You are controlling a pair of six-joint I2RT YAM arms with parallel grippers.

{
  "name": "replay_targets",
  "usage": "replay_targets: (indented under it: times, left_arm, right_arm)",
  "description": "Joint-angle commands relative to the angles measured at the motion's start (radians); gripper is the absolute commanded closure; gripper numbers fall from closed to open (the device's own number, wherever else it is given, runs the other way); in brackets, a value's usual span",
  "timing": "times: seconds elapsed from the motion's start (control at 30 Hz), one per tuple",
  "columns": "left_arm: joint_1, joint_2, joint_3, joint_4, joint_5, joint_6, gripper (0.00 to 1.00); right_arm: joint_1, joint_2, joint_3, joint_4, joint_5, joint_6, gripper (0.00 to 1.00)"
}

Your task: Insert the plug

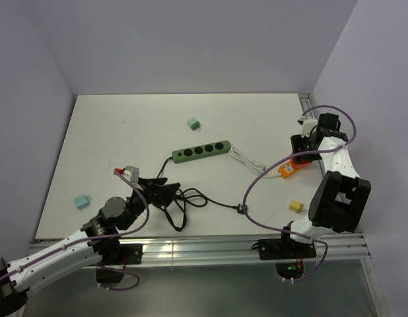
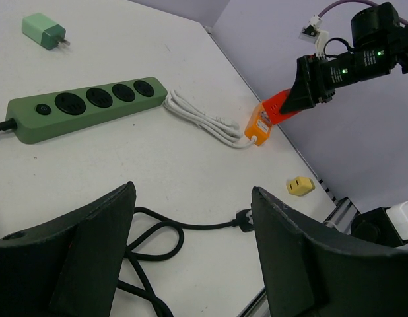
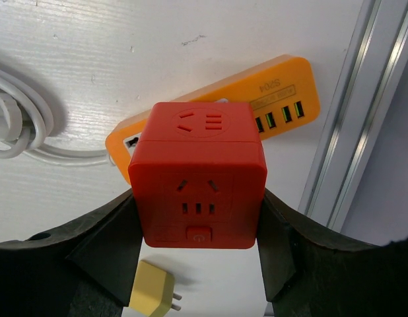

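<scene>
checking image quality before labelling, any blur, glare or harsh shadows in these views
Top external: even soft light, faint shadows, table sharp throughout. Left wrist: green power strip crisp, left fingers dark and slightly soft. Right wrist: red cube sharp, no glare on it, right fingers nearly black.

Red cube plug (image 3: 197, 175) w/ sockets & a btn on its faces, gripped by right gripper (image 3: 197, 221), over orange power strip (image 3: 283, 92) lying flat at scene's right edge, USB ports showing.
</scene>
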Motion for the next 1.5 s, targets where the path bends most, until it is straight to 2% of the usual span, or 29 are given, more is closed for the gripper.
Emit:
replay_targets:
  times: [0.0,0.23,0.5,0.77,1.0,1.23,1.47]
  left_arm:
    - [-0.004,0.009,-0.005,0.023,0.010,-0.010,0.24]
    - [-0.004,0.032,0.006,0.014,0.004,-0.002,0.24]
    - [-0.004,0.042,-0.006,0.041,0.020,0.000,0.24]
    - [-0.004,0.016,-0.020,0.046,0.015,-0.007,0.23]
    - [-0.004,-0.028,-0.032,0.028,0.006,-0.002,0.23]
    - [-0.004,-0.045,-0.038,0.026,0.015,0.000,0.22]
    - [-0.006,-0.057,-0.040,0.015,0.010,-0.002,0.22]
  right_arm:
    - [0.007,-0.075,0.049,0.003,0.011,0.021,1.00]
    - [0.019,-0.069,0.114,-0.050,0.044,0.106,1.00]
    - [0.142,-0.096,0.033,-0.088,-0.026,-0.020,1.00]
    - [0.166,-0.090,-0.037,-0.121,0.070,-0.084,1.00]
    - [0.154,-0.101,-0.100,-0.113,0.089,-0.112,1.00]
    - [0.140,-0.122,-0.019,-0.162,0.083,-0.132,1.00]
    - [0.119,-0.066,0.073,-0.197,0.046,-0.132,1.00]
